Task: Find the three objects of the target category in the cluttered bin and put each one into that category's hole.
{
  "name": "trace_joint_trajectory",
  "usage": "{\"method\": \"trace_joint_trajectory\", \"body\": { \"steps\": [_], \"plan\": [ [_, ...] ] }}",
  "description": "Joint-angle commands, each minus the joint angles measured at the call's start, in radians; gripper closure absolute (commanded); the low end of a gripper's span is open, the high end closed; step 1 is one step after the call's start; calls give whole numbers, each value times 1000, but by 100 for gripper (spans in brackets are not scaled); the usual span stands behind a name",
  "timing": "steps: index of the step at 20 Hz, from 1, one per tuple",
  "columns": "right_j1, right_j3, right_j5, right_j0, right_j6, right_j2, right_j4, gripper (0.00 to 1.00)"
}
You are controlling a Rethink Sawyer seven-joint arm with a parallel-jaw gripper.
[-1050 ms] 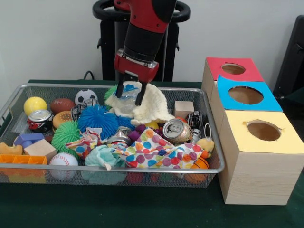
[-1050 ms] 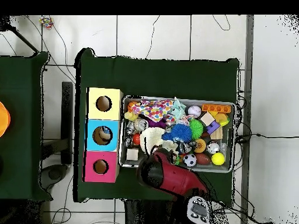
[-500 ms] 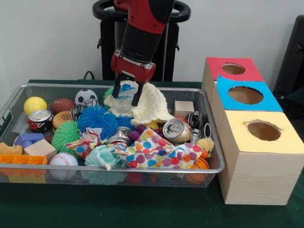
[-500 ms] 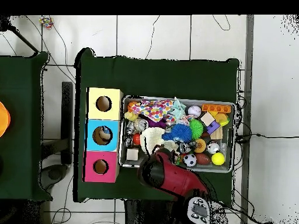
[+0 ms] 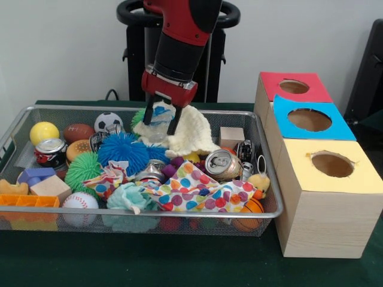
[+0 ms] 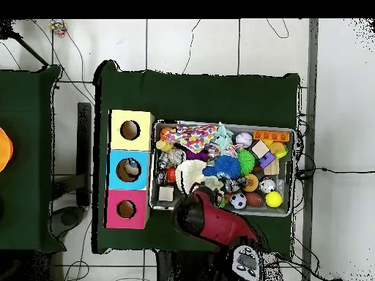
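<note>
Slightly changed since a second ago: the tool [image 5: 161, 118] has lowered a little at the far side of the wire bin [image 5: 263, 179], and the crumpled clear plastic bottle with a blue label [image 5: 159, 118] is between its open fingers. Bottle is by the cream knitted cloth [image 5: 190, 134], its lower end still close to the folds. Other clutter unmoved: blue spiky ball [image 5: 123, 150], crushed can [image 5: 222, 164], polka-dot cloth [image 5: 194, 191], soccer ball [image 5: 108, 122], wooden cube [image 5: 231, 137].

Table [image 5: 179, 263] carries a dark green cover. Beside the bin, a row of three wooden boxes, each with a round hole in its lid: red lid [image 5: 293, 87], blue lid [image 5: 310, 119], yellow lid [image 5: 331, 165]. Plain pale wall behind. Overhead view shows a tiled floor [image 6: 205, 44] with cables trailing across it.

No lettering on label or cans can be read.
</note>
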Motion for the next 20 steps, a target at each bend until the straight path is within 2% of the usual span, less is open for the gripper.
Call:
{"method": "trace_joint_trajectory", "body": {
  "steps": [1,9,20],
  "plan": [
    [95,40,-93,-1,273,57,66,0],
    [127,57,-133,-11,275,84,83,0],
    [130,51,-105,24,241,53,113,0]
  ]
}}
